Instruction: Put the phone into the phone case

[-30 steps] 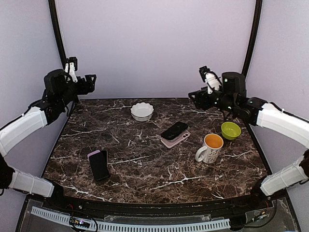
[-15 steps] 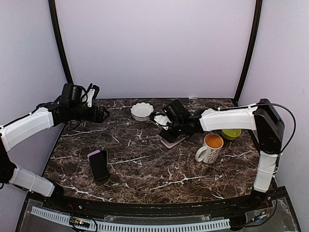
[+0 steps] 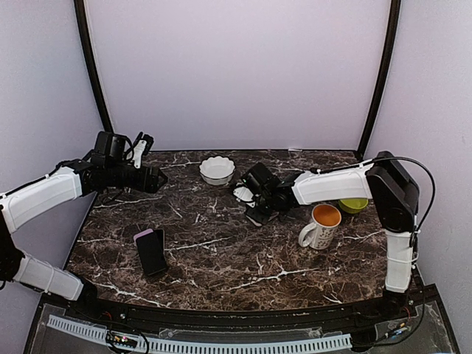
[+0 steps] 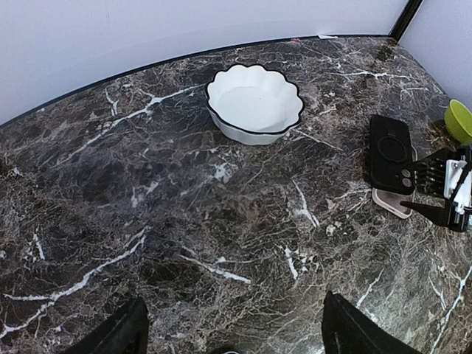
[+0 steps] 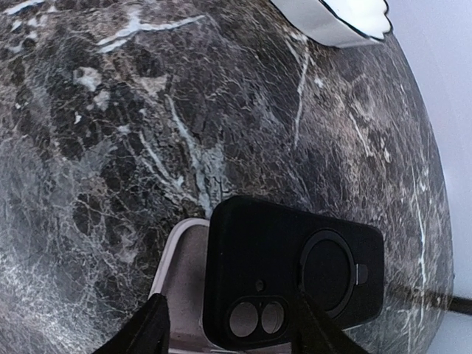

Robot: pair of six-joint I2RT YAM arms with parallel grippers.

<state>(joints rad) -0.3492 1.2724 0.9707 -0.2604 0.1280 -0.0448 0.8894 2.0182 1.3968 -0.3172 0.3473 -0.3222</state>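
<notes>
While your right gripper (image 5: 230, 324) is half open, the phone (image 5: 295, 258) lies askew on the case (image 5: 181, 284), lens end toward it; left gripper (image 4: 236, 335) gapes wide.

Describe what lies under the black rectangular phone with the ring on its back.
A pale pink rounded case lies under the black phone. Only one edge strip of it shows; the rest is covered by the phone.

The left arm (image 3: 43, 198) reaches from the near left toward the far left of the worktop (image 3: 221, 258). Its forearm is roughly level, and the left gripper (image 3: 151, 178) hangs above the surface with jaws wide apart. The right arm (image 3: 335, 183) bends at a raised elbow on the right and stretches leftward to the centre, with the right gripper (image 3: 257, 203) low and jaws parted.
</notes>
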